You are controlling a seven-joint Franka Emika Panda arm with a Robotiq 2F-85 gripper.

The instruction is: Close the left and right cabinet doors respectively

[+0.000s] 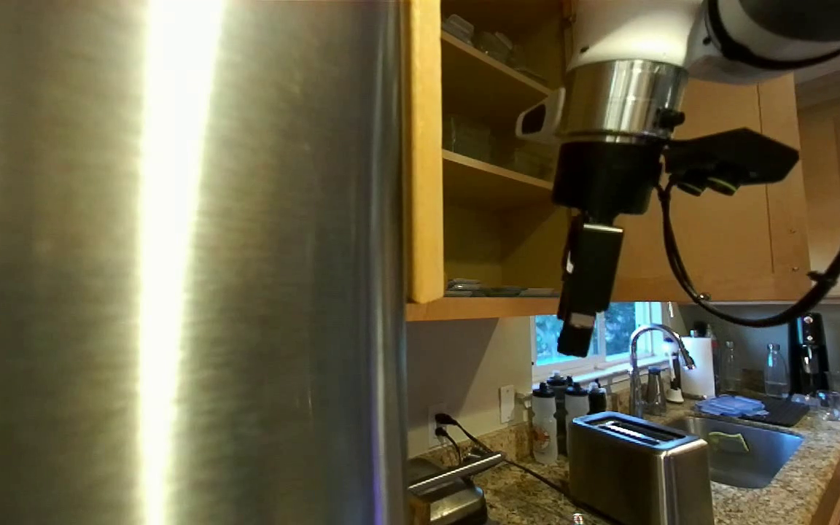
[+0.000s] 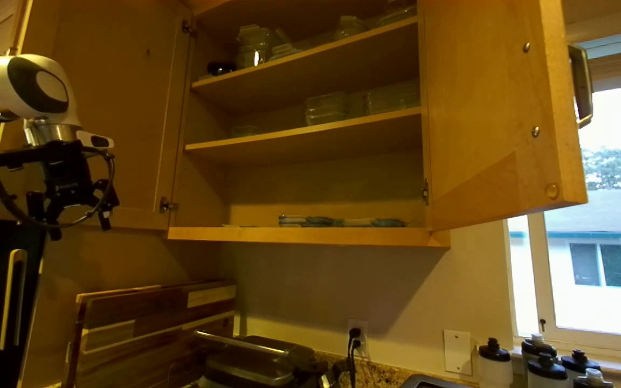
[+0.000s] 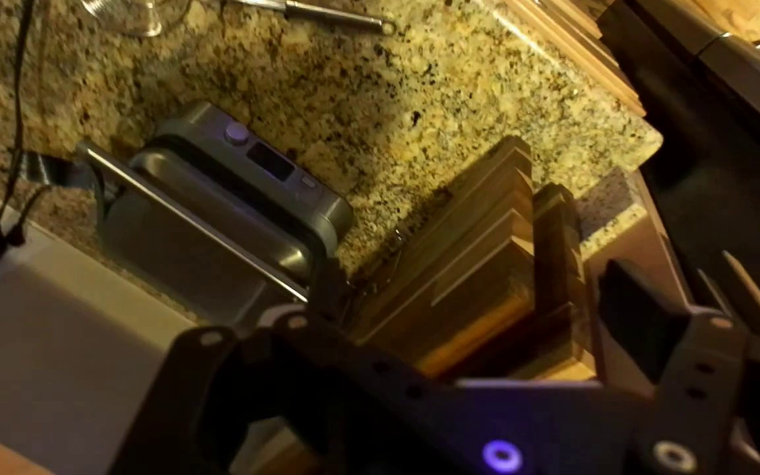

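Observation:
The left cabinet door (image 2: 119, 118) stands open in an exterior view, its honey-coloured inner face showing; an edge that looks like this door (image 1: 424, 160) shows beside the fridge. The right cabinet door (image 2: 488, 108) is swung wide open with a metal handle (image 2: 581, 86) on its outer side; its inner face (image 1: 726, 211) also shows behind the arm. My gripper (image 2: 80, 228) hangs fingers down before the left door's inner face, near its lower edge. It also shows in an exterior view (image 1: 574, 343) and the wrist view (image 3: 475, 284). Its fingers are apart with nothing between them. Contact with the door cannot be told.
Open shelves (image 2: 305, 129) hold glass containers. Below are a contact grill (image 3: 215, 218), cutting boards (image 3: 459, 264), a toaster (image 1: 639, 467) and bottles (image 1: 544, 423). A steel fridge panel (image 1: 281, 255) stands beside the cabinet. A window (image 2: 601, 269) is beyond the right door.

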